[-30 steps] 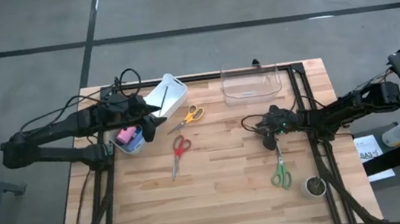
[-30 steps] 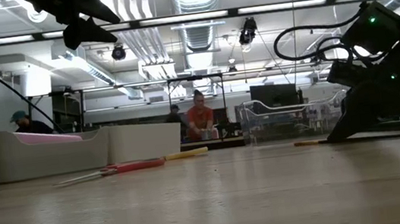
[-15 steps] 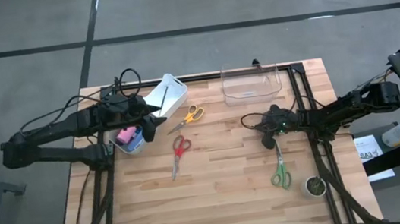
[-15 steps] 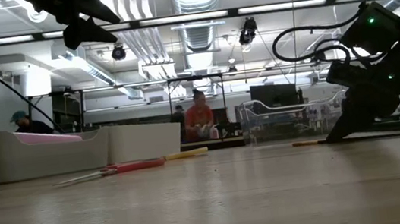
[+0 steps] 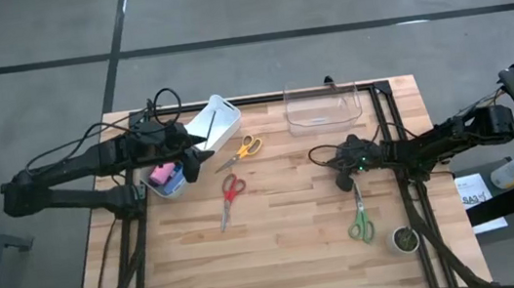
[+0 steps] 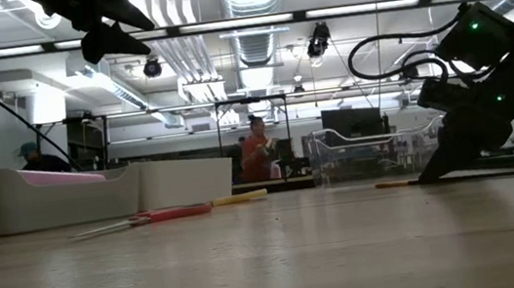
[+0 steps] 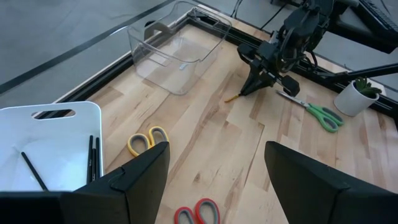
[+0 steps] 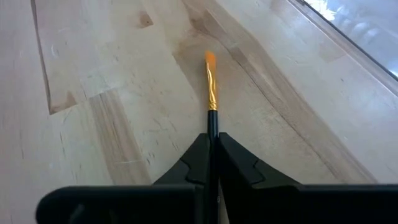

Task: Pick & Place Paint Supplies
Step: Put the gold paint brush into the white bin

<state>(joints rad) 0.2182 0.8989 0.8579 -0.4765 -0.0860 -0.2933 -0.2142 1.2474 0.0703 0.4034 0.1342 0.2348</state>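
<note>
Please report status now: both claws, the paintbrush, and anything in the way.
Right claw shut on paintbrush, down at the table. Left claw open, above white bin. Green scissors lie near right claw, apart.

Taking the clear bin (image 5: 322, 104) at the table's (image 5: 289, 248) far edge as the landmark: the white tray (image 5: 210, 123) sits to its left along the same edge, with thin paintbrushes (image 7: 93, 157) lying in it. One pair of scissors (image 5: 241, 149) lies between tray and bin, slightly nearer; a second pair (image 5: 229, 194) lies nearer still. The left gripper (image 5: 202, 158) hangs beside the tray, above the table. Just in front of the bin, the right gripper (image 5: 344, 175) rests down at the tabletop, clamped on a paintbrush (image 8: 211, 93) lying flat. A third pair of scissors (image 5: 360, 222) lies nearer than that gripper, with a small pot (image 5: 404, 239) to their right.
</note>
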